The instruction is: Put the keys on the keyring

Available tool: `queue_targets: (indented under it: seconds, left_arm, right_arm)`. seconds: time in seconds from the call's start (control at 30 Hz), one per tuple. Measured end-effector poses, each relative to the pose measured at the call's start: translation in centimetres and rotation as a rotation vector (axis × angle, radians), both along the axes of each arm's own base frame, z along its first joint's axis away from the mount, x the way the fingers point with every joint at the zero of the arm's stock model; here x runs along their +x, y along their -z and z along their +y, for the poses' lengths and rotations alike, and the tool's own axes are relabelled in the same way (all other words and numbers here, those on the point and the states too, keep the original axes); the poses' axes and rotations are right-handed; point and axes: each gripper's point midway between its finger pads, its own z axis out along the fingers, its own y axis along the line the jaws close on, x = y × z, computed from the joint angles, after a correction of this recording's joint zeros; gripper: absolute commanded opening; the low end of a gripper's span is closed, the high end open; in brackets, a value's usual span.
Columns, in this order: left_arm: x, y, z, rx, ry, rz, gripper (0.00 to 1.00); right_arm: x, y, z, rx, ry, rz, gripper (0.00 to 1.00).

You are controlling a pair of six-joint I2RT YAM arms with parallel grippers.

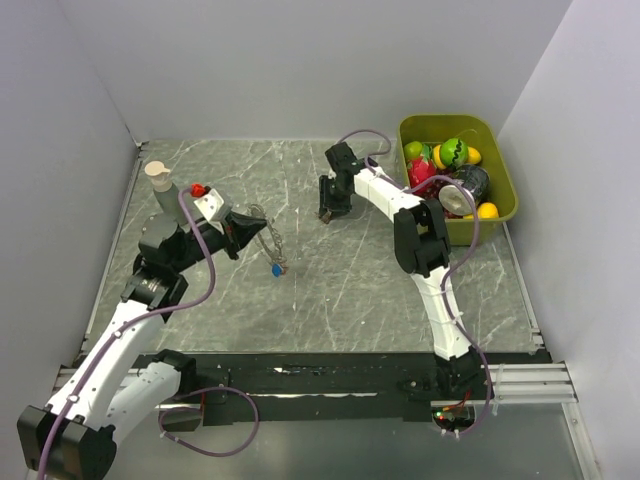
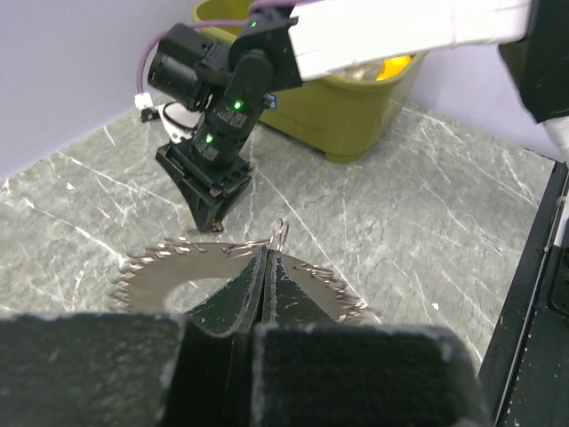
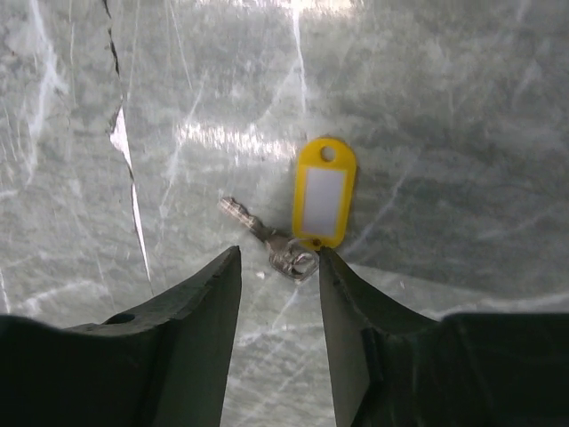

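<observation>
Table (image 1: pixel 380 290): grey marble pattern, white veins. Key (image 3: pixel 258 233) silvery, its tag (image 3: pixel 324 191) yellow with white panel. Keyring (image 2: pixel 160 271) silvery; bin (image 1: pixel 495 228) olive-green.
</observation>
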Motion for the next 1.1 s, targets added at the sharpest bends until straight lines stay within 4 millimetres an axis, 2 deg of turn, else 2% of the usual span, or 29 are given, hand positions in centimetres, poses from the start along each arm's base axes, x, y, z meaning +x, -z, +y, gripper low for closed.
queue_targets:
  seconds: [0.17, 0.33, 0.37, 0.47, 0.77, 1.0, 1.1]
  left_arm:
    - [-0.2, -0.3, 0.1, -0.004, -0.001, -0.011, 0.01]
    - [-0.4, -0.7, 0.1, -0.007, -0.001, -0.022, 0.01]
    - [-0.5, -0.8, 0.2, -0.008, -0.001, -0.025, 0.01]
    - [-0.7, -1.1, 0.2, -0.012, -0.001, -0.038, 0.01]
    - [-1.1, -1.7, 0.4, -0.018, 0.000, -0.057, 0.01]
    - [-1.3, -1.9, 0.4, -0.022, 0.000, -0.063, 0.01]
    - [-1.3, -1.7, 0.4, -0.021, 0.000, -0.059, 0.01]
  right_arm:
    - [0.5, 0.2, 0.4, 0.008, 0.010, 0.002, 0.38]
    - [0.7, 0.4, 1.0, 0.013, 0.012, 0.017, 0.21]
    - [0.6, 0.5, 1.0, 0.013, 0.009, 0.021, 0.12]
    - [0.2, 0.8, 1.0, 0.016, 0.006, 0.040, 0.01]
    - [-0.7, 1.0, 1.1, 0.059, -0.016, 0.072, 0.00]
    - [-5.6, 1.1, -0.2, 0.056, -0.057, 0.161, 0.00]
    - [-6.8, 0.8, -0.6, 0.044, -0.076, 0.181, 0.00]
